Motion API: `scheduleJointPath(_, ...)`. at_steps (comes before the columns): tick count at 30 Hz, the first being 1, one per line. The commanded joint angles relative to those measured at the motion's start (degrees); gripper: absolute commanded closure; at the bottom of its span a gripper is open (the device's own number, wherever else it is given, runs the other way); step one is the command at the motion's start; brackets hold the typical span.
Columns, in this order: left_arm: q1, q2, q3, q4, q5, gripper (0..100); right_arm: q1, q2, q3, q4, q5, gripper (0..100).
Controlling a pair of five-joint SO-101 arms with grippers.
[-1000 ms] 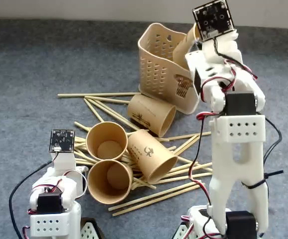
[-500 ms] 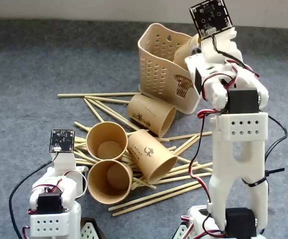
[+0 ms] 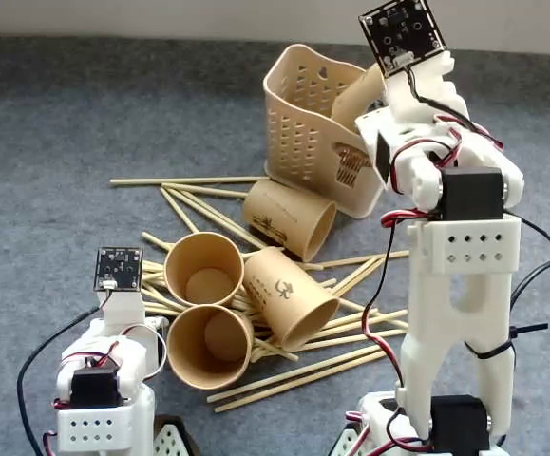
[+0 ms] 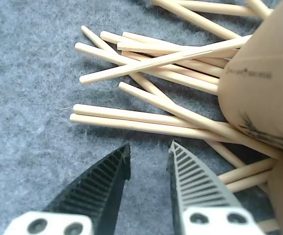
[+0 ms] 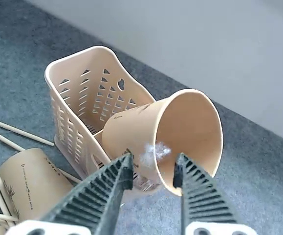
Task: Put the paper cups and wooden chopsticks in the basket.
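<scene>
The cream basket (image 3: pixel 308 123) stands at the back of the mat. A paper cup (image 5: pixel 170 132) leans tilted in the basket (image 5: pixel 82 93), mouth up and outward. My right gripper (image 5: pixel 153 166) is open above it, one finger outside the cup wall and one over its mouth, with the rim between them. Several more paper cups lie on the chopstick pile: one on its side by the basket (image 3: pixel 289 217), two with mouths up (image 3: pixel 203 269) (image 3: pixel 208 344), and one tipped over (image 3: pixel 289 296). My left gripper (image 4: pixel 148 149) hangs open just above the mat beside wooden chopsticks (image 4: pixel 146 120) and a cup (image 4: pixel 263 88).
Loose chopsticks (image 3: pixel 189 180) fan out left of the basket and under the cups to the mat's front. The left arm (image 3: pixel 113 380) sits low at front left, and the tall right arm (image 3: pixel 455 285) stands at front right. A pale wall runs behind the basket.
The cup at the right gripper has tipped a little further over in the basket, and the right wrist shifted slightly. The left arm has not moved.
</scene>
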Motion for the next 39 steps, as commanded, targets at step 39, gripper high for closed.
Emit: scheduleJointPath(39, 0.04, -0.4, 1.1, 0.09, 0.0, 86, -0.84, 5.41, -6.46, 4.44, 9.41, 80.0)
